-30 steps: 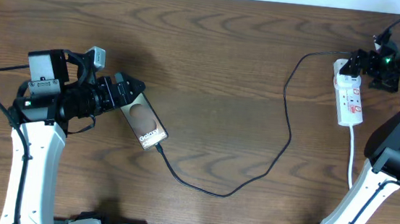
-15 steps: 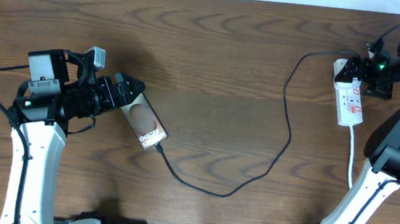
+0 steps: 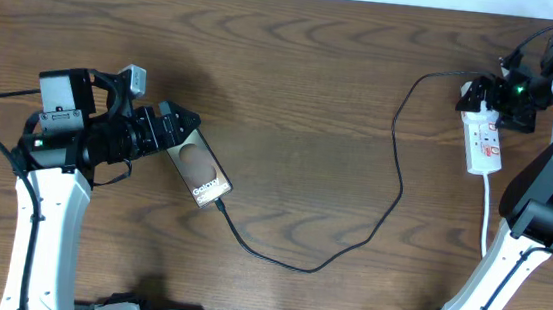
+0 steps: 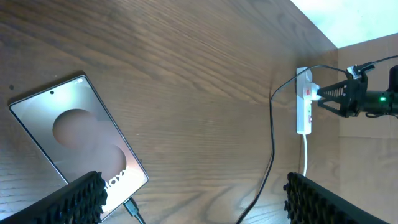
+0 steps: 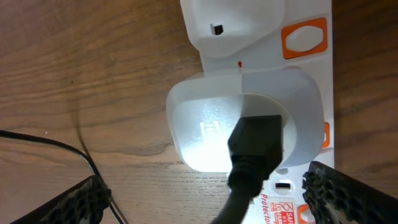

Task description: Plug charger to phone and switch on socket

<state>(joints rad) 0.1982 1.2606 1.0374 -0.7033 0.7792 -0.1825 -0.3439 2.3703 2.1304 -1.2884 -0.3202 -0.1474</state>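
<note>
The phone lies face up on the table, left of centre, and shows in the left wrist view. The charger, a thin black cable, runs from the phone's lower end in a loop up to the socket. Its connector tip sits at the phone's bottom edge. My left gripper is open at the phone's upper end, holding nothing. My right gripper is open right over the socket's upper end. There a rounded white adapter with a black plug sits in the strip.
The socket's white cord runs down toward the front edge beside the right arm's base. Orange switch marks show on the strip. The wood table reaches a pale edge at the back.
My right gripper has shifted a little left, onto the socket's upper end. The left arm, phone and cable have not moved.
</note>
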